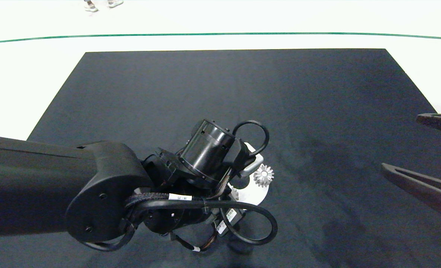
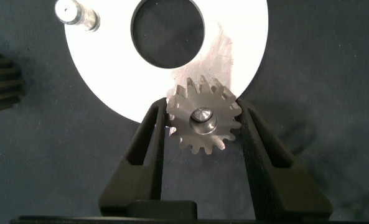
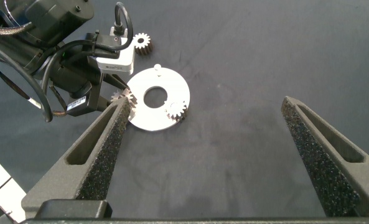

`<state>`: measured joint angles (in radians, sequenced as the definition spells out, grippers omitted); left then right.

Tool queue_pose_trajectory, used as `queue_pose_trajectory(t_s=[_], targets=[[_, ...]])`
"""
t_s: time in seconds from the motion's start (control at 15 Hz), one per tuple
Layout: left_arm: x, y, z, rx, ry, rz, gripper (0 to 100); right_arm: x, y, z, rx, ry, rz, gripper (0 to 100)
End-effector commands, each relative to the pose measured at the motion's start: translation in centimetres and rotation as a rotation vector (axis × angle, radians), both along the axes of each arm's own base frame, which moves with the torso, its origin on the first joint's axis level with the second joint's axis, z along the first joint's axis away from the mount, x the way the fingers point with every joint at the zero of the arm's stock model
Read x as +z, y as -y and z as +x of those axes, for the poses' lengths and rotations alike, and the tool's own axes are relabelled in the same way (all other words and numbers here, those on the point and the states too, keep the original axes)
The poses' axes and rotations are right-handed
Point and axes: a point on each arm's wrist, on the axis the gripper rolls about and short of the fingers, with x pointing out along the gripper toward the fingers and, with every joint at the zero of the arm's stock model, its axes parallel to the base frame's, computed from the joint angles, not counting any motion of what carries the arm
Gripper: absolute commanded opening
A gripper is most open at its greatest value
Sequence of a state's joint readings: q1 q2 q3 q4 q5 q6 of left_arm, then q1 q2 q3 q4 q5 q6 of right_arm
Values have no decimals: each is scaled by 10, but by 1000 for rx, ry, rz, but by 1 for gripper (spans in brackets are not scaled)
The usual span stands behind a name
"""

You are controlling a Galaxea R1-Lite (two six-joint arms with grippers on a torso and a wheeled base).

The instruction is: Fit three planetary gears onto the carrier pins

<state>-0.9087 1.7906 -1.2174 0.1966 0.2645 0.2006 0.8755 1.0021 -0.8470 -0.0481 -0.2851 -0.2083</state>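
One gear (image 1: 263, 175) seen from head view, seated on white disc (image 1: 256, 193), near counter's (image 1: 317, 111) middle. Left wrist: left gripper (image 2: 202, 124) fingers pinching gear (image 2: 204, 122) seated on pin (image 2: 201, 116); another pin (image 2: 77, 14) bare. Right wrist: right gripper (image 3: 215, 112) fingers spread, well apart from disc; third gear (image 3: 177, 112) beside disc.

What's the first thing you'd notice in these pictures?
The shiny toothed gear sitting on a pin at the white disc's edge, with the left gripper fingers on either side of it. Another gear lies on the dark mat just beside the disc. The right gripper hangs wide open off to the side.
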Motion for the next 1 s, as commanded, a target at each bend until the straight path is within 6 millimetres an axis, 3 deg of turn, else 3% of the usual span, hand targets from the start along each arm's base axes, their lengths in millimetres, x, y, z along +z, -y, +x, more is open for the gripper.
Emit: queue_pose_trajectory(t_s=[0.07, 0.27, 0.4, 0.6, 0.87, 1.0], targets=[[3, 0, 0, 5, 5, -9, 100, 1, 1, -1, 0, 6, 4, 100], [6, 1, 0, 8, 10, -22, 100, 1, 2, -2, 0, 8, 6, 100], [24, -6, 0, 24, 44, -72, 100, 2, 2, -2, 0, 9, 8, 100], [53, -37, -5, 121, 51, -163, 100, 1, 1, -1, 2, 5, 3, 100], [65, -76, 8, 275, 65, -215, 100, 4, 6, -5, 2, 29, 7, 100], [68, -82, 13, 312, 71, -233, 100, 5, 8, -7, 2, 38, 13, 100]])
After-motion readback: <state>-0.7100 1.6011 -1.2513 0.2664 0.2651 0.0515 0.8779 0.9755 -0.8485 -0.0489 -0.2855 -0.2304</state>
